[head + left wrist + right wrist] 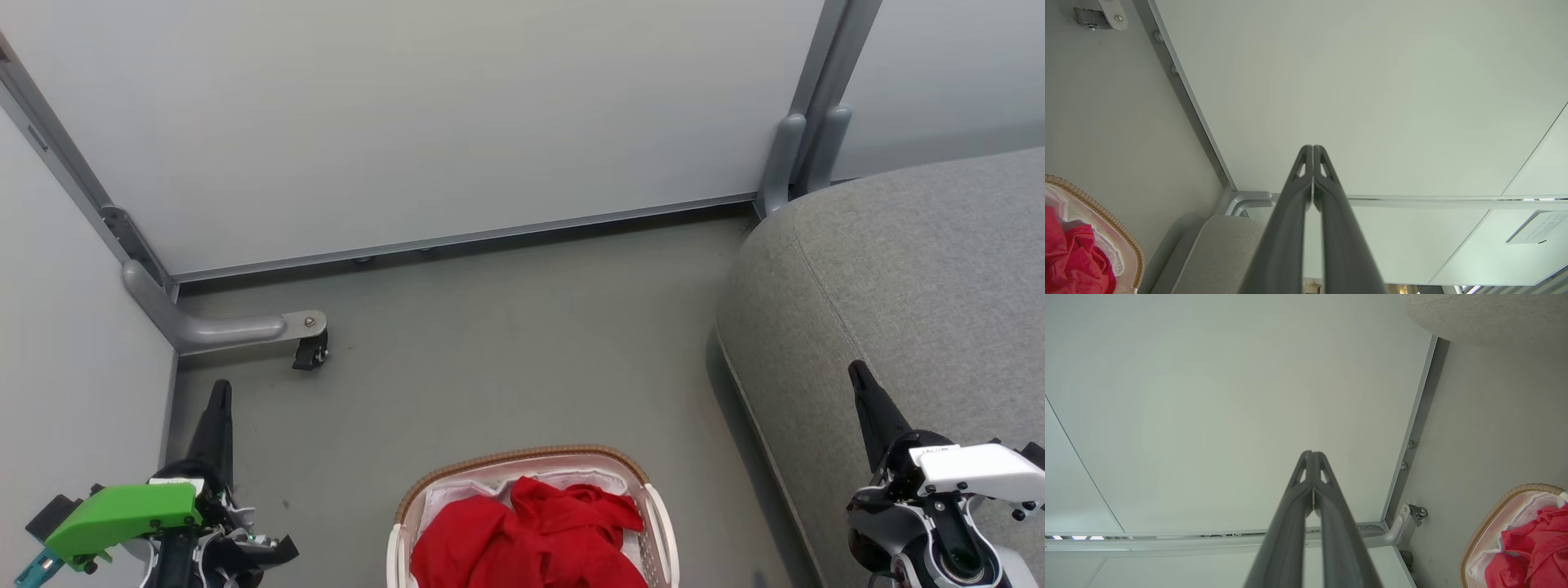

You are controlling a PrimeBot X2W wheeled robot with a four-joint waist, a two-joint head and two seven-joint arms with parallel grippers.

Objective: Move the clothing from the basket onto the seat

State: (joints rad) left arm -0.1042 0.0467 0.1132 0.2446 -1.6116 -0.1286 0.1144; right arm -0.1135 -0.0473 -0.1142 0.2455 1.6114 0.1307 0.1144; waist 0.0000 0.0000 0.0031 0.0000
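1. The red clothing [531, 539] lies heaped in the basket [522, 455], which stands on the floor [490, 351] between the arms. The seat [898, 269] is just to its right.
2. The left gripper [219, 400] and the right gripper [861, 380] each have their fingers pressed together and hold nothing.
3. The robot should probably first open one gripper, then descend onto the highest fold.
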